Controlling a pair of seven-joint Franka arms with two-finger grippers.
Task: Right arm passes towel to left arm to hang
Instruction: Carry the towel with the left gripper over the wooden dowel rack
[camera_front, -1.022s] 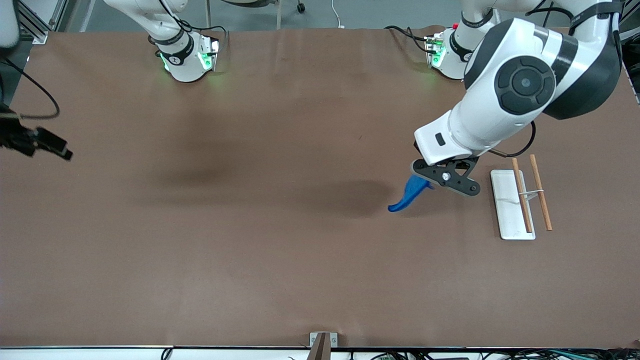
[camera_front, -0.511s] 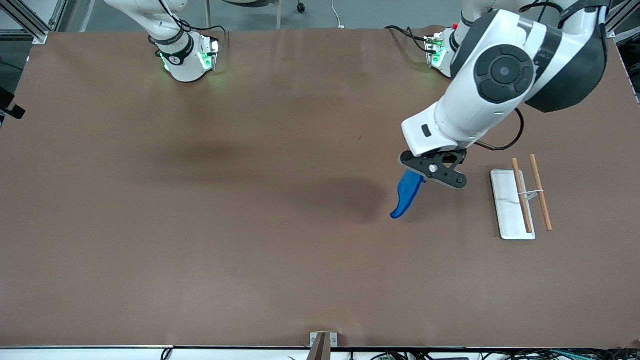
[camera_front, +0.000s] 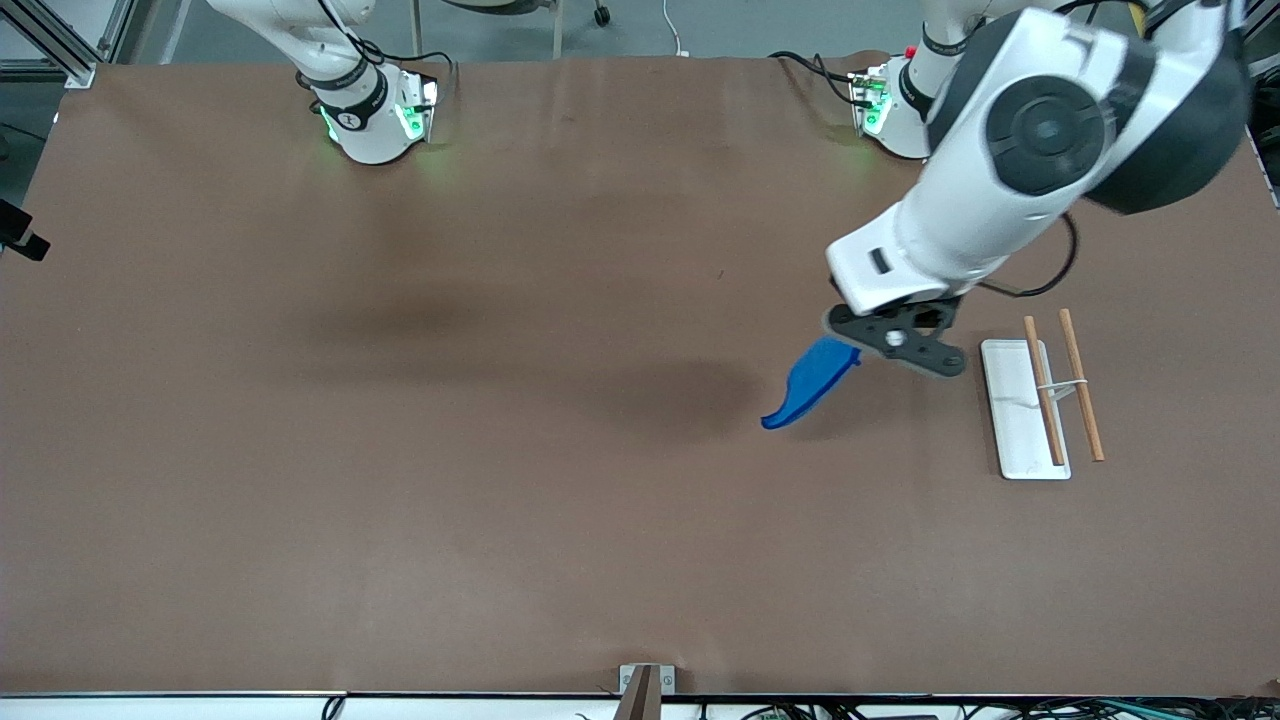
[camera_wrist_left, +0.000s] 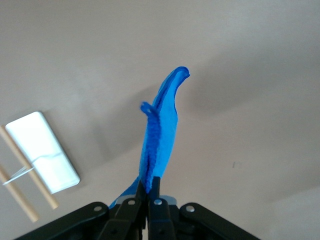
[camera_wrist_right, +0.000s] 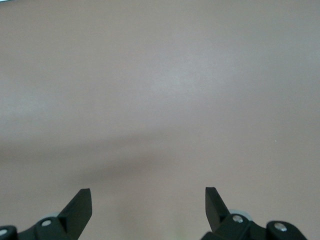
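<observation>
The towel (camera_front: 810, 385), a bright blue cloth, hangs bunched from my left gripper (camera_front: 850, 352) up in the air, over the table beside the white rack base. In the left wrist view the left gripper (camera_wrist_left: 149, 187) is shut on one end of the towel (camera_wrist_left: 162, 130), which trails away in a narrow fold with a small loop sticking out. My right gripper (camera_wrist_right: 148, 192) is open and empty over bare table. In the front view only a dark part of it (camera_front: 20, 240) shows at the table's edge at the right arm's end.
A white rack base (camera_front: 1020, 410) with two wooden rods (camera_front: 1043, 390) across it lies on the brown table (camera_front: 500, 450) at the left arm's end. It also shows in the left wrist view (camera_wrist_left: 42, 150).
The right gripper has drawn back off the table's edge at its own end. The left gripper, still holding the towel, has shifted back and forth slightly and the towel's free end has swung.
</observation>
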